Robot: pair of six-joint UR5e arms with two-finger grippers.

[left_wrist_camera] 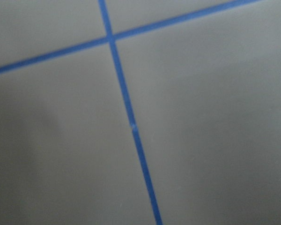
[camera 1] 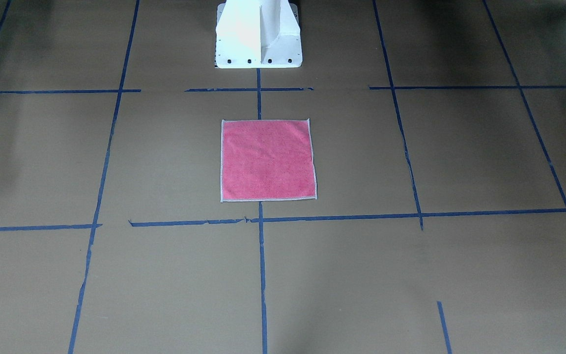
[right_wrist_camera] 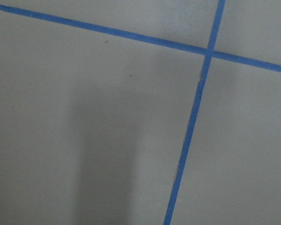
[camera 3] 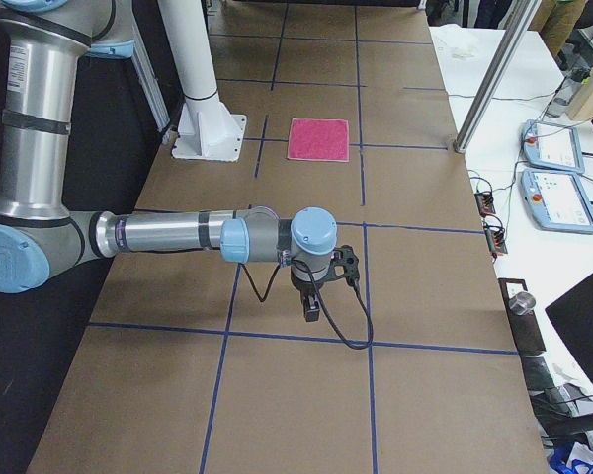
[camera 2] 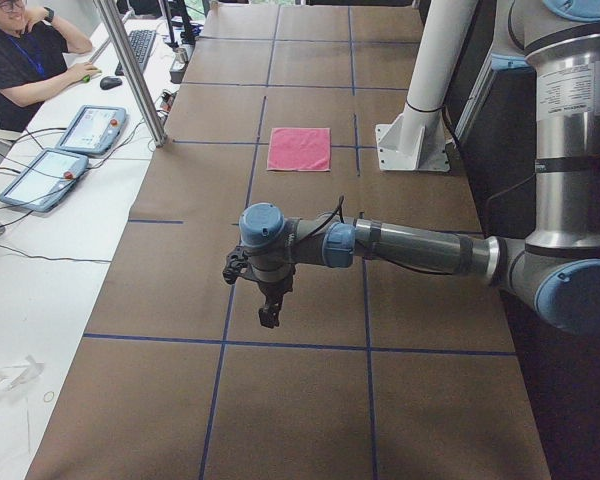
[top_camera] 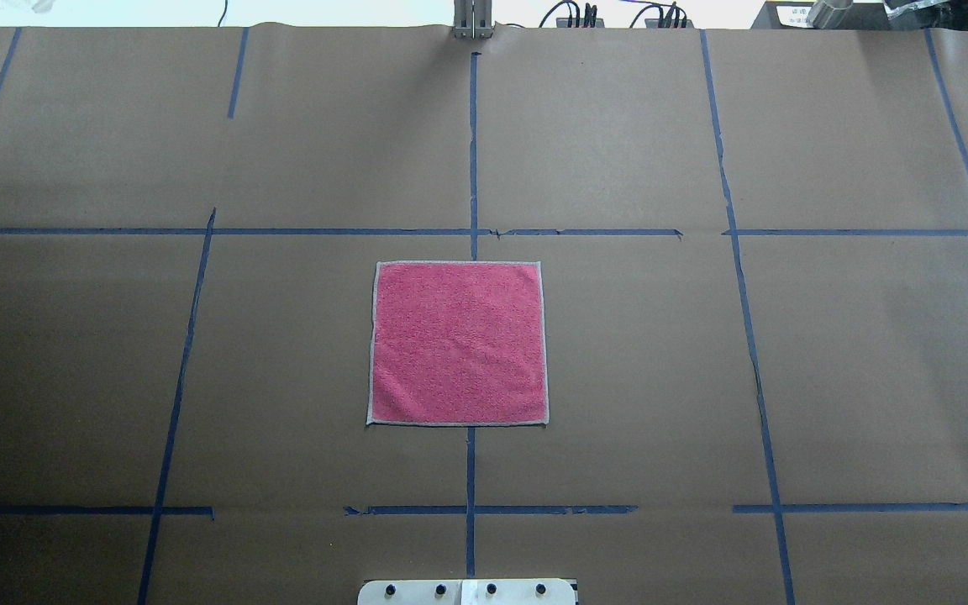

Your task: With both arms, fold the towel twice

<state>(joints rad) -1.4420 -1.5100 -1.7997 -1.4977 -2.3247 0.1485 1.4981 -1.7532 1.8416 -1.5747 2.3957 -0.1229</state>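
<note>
The towel [camera 1: 268, 160] lies flat and unfolded, pink-red face up, at the table's centre in front of the pedestal; it also shows in the overhead view [top_camera: 459, 343] and in both side views [camera 2: 299, 148] [camera 3: 318, 138]. My left gripper [camera 2: 270, 310] hangs fingers down over bare table, far from the towel towards the table's left end. My right gripper [camera 3: 311, 308] hangs the same way far towards the right end. I cannot tell whether either is open or shut. Both wrist views show only brown paper and blue tape.
The white pedestal base [camera 1: 258, 34] stands just behind the towel. Blue tape lines [top_camera: 471, 151] grid the brown table cover. An operator [camera 2: 20, 60], tablets [camera 2: 90, 128] and a metal post [camera 2: 130, 70] are on the far side of the table.
</note>
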